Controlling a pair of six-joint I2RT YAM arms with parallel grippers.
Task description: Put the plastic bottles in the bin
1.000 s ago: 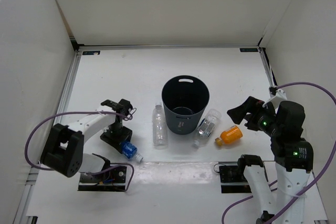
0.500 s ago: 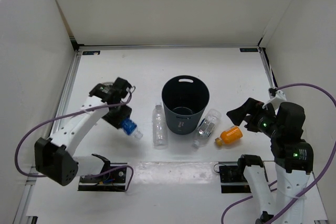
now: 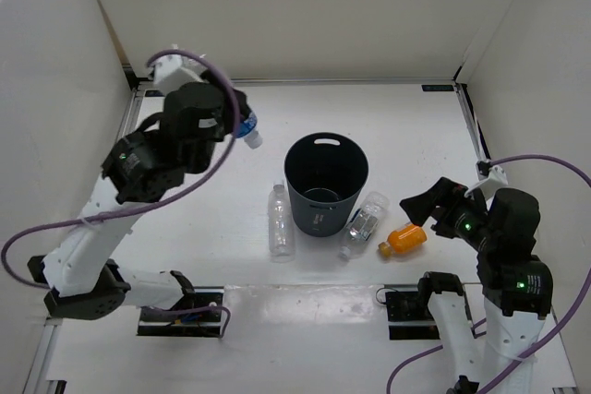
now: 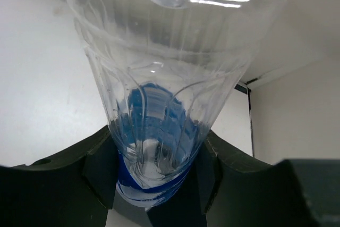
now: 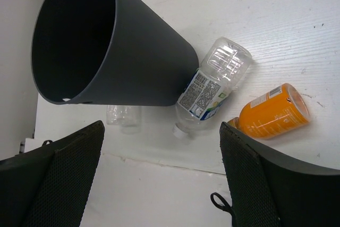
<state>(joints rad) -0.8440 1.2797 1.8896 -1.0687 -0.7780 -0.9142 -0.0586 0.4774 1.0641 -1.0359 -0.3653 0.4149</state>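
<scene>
Since it looks bound for the bin (image 3: 319, 214), blue-labelled bottle (image 3: 247, 129) is carried high, left of and beyond the rim. Left gripper (image 4: 155, 187) clamps its blue band. Left arm reared up, reaching far-left. Right gripper (image 3: 420, 202) raised beside orange bottle (image 3: 406, 237), jaws wide, empty.

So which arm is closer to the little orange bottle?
Right. The right end effector hovers open right by the orange bottle; the left end effector is far off, on the other side of the bin, holding the blue-labelled bottle.
</scene>
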